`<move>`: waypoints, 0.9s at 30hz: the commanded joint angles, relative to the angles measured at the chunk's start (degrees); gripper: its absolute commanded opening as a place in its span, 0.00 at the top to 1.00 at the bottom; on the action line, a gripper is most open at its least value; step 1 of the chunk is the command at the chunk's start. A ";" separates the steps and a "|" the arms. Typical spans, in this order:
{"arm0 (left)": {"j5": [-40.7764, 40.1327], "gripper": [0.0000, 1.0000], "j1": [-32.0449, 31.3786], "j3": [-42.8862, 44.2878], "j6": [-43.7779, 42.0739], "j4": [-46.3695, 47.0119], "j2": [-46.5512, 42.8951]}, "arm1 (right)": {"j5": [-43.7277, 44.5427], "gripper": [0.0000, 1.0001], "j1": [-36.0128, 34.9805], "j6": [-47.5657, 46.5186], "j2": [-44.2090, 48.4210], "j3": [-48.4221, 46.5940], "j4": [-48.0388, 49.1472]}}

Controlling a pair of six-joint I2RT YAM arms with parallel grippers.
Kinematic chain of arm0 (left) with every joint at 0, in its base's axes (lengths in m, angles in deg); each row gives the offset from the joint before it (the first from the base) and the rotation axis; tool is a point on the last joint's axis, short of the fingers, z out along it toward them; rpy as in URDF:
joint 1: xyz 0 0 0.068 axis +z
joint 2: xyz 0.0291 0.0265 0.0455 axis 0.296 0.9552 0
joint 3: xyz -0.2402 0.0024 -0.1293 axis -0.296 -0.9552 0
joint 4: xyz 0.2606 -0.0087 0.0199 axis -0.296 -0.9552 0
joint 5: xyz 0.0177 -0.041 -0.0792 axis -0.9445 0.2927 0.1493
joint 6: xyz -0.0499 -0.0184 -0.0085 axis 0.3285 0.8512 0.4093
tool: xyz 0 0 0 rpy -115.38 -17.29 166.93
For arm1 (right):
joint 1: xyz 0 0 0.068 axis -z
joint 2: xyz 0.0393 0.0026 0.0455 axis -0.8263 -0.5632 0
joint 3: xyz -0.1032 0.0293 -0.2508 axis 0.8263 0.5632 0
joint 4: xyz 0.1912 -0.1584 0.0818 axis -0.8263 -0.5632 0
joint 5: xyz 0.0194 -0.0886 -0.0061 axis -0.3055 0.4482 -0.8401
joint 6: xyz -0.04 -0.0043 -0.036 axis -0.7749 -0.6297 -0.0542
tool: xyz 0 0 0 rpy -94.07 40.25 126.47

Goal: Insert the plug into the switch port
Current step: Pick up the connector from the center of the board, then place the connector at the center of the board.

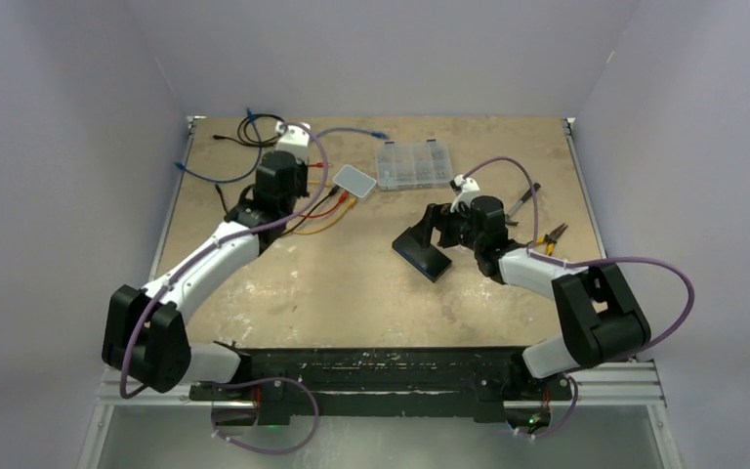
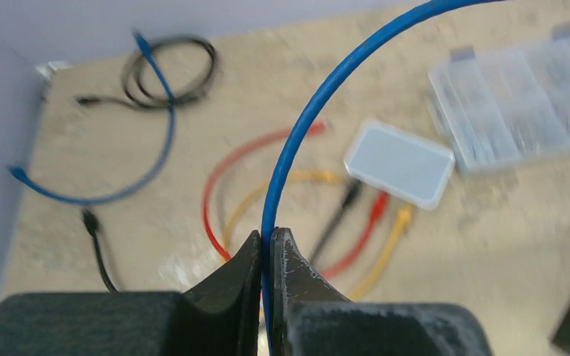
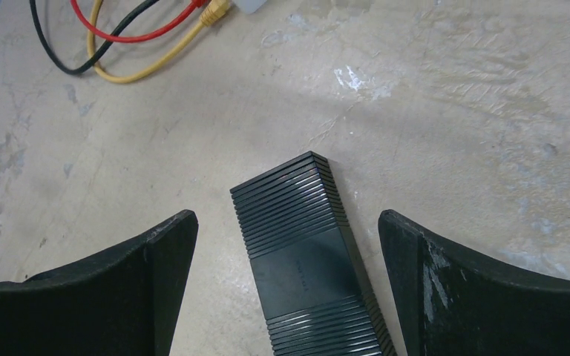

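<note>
Left wrist view: left gripper (image 2: 267, 252) pinched tight on a thin blue network cable (image 2: 304, 126), fingers closed with only the cable between them, the cable rising in a curve up and to the right, out past the top of the frame. Plug end not in that view; seen from the top external camera, a blue tip (image 1: 382, 133) hanging in the air off to the right of the left gripper, near the far edge, the plug itself too small to make out.

Ahead and to the right of the left gripper, a white rounded rectangular network switch, with a clear plastic compartment organiser (image 2: 519, 104) just beyond it. Between gripper and switch, a red cable (image 2: 215, 185), a yellow cable (image 2: 386, 248) and a short black cable (image 2: 341, 215), fanned out toward the switch. Far ahead and to the left, a second blue cable (image 2: 141, 178) looped across a coiled black cable (image 2: 171, 74).

Right wrist view: right gripper (image 3: 286, 219) spread wide, empty, hanging above a flat black ribbed box. Box flat on the surface, directly below and between the two fingers, clear of both, slightly askew to them. Both arms well apart in the top view.
</note>
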 commanded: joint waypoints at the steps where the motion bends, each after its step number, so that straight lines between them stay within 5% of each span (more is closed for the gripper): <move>1: -4.52 1.00 -5.52 -8.52 3.60 -4.05 -5.56 | 3.65 0.06 0.06 0.93 3.39 1.56 2.04; 5: -7.72 1.00 -9.45 -15.69 5.33 -4.11 -9.35 | 5.00 0.06 0.07 1.07 4.51 2.17 2.19; 11: -28.55 1.00 -22.40 -25.71 8.27 -2.55 -10.31 | 5.94 0.06 0.06 1.02 4.90 2.37 2.19; 18: -28.13 1.00 -24.07 -26.74 9.42 -5.51 -11.94 | 5.26 0.06 0.06 1.11 3.80 2.24 2.52; 23: -24.14 0.67 -24.51 -25.28 10.95 -8.14 -11.66 | 5.31 0.06 0.06 0.98 4.13 2.25 2.30; 27: -21.51 0.58 -24.46 -22.80 9.70 -8.94 -10.60 | 5.03 0.06 0.06 0.85 4.26 2.23 2.34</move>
